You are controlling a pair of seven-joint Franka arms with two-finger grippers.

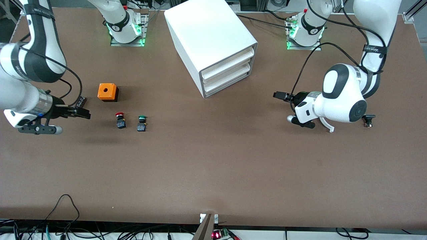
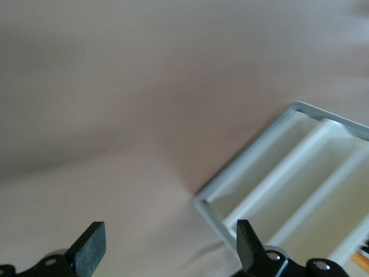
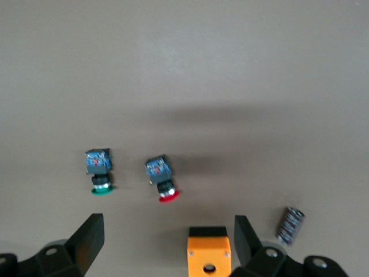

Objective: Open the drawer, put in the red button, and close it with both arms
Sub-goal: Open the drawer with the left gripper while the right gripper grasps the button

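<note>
My left tool (image 1: 279, 96), jaws wide, sits nearer the white plastic drawer (image 1: 227, 68), at its ten o'clock.

Right arm's base (image 1: 117, 27): a round dark mark with a figure in it, too small to read.
Left arm's base (image 1: 313, 31): a like round mark, its figure unreadable.
Left arm's black band (image 1: 375, 49): small pale lettering, not legible.
Right arm's black bands (image 1: 18, 70): pale lettering, not legible.
Button bodies (image 3: 158, 167): small coloured markings, unreadable.
</note>
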